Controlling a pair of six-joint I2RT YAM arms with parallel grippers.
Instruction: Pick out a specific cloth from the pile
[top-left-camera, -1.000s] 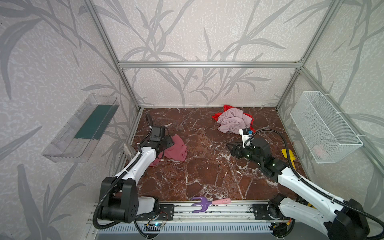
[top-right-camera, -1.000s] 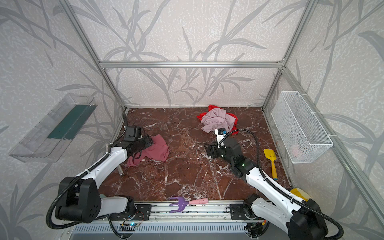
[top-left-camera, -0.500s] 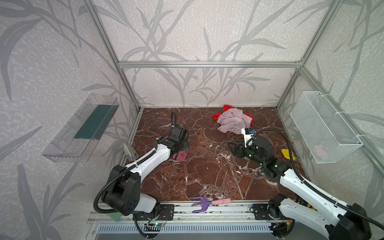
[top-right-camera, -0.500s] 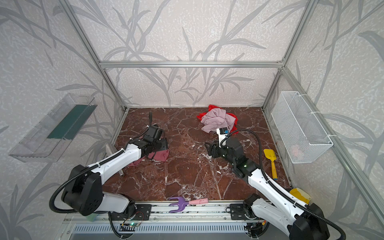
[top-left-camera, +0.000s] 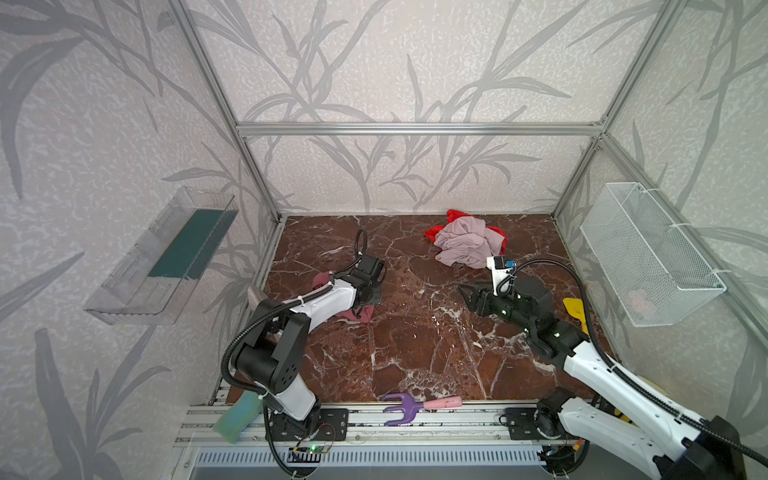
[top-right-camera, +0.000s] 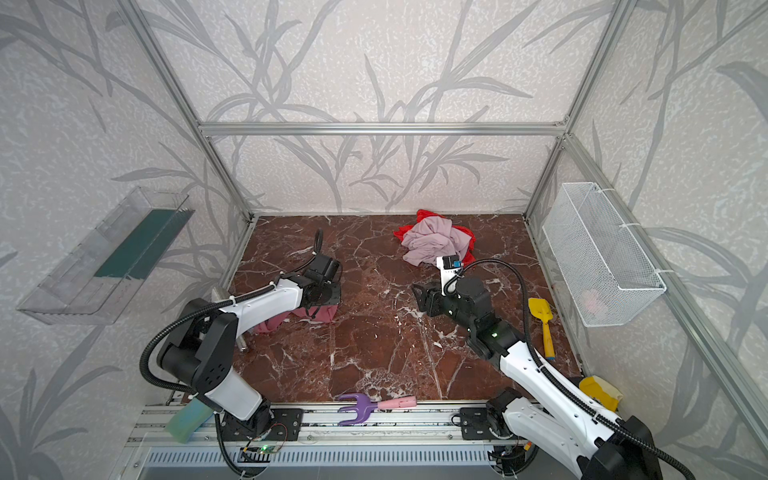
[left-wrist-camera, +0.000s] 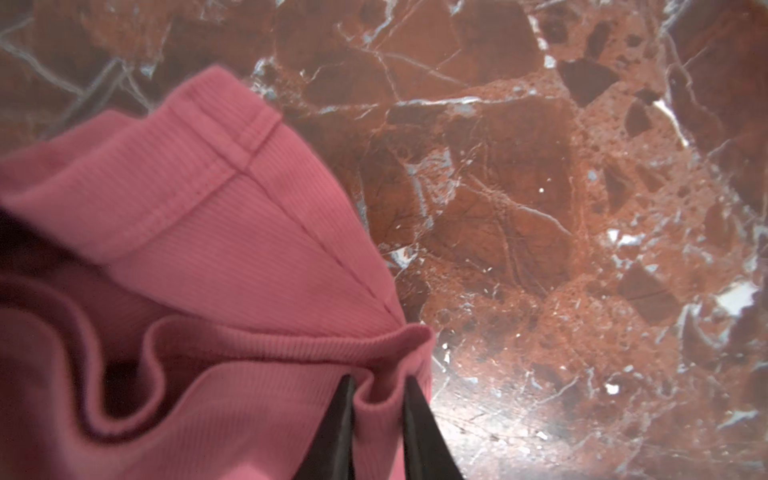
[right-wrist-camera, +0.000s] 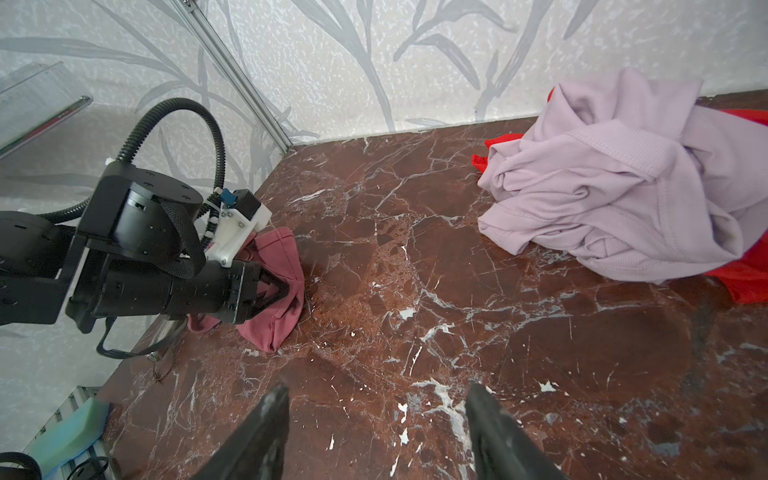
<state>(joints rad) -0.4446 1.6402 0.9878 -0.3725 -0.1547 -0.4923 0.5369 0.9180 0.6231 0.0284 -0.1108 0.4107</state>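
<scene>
Left wrist view: the left gripper (left-wrist-camera: 379, 386) is clamped on a thin hem fold of the pink cloth (left-wrist-camera: 232, 232), at the left, well apart from the pile (top-left-camera: 465, 243) at the far side. So shallow a bite could slip on lifting. The right gripper (right-wrist-camera: 378, 386) has its jaws apart and holds nothing.

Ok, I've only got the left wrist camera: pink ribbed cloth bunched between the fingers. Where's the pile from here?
Observer: The pile, lilac cloth on top of red, lies at the back of the marble floor, apart from the pink cloth.
Operator: Is the other arm in my way?
Observer: No. The right gripper is open and holds nothing, in front of the pile, clear of the pink cloth.
Operator: Is the whole cloth off the floor?
Observer: No. The left gripper pinches one fold low down, and the cloth's lower edge appears to rest on the floor.
</scene>
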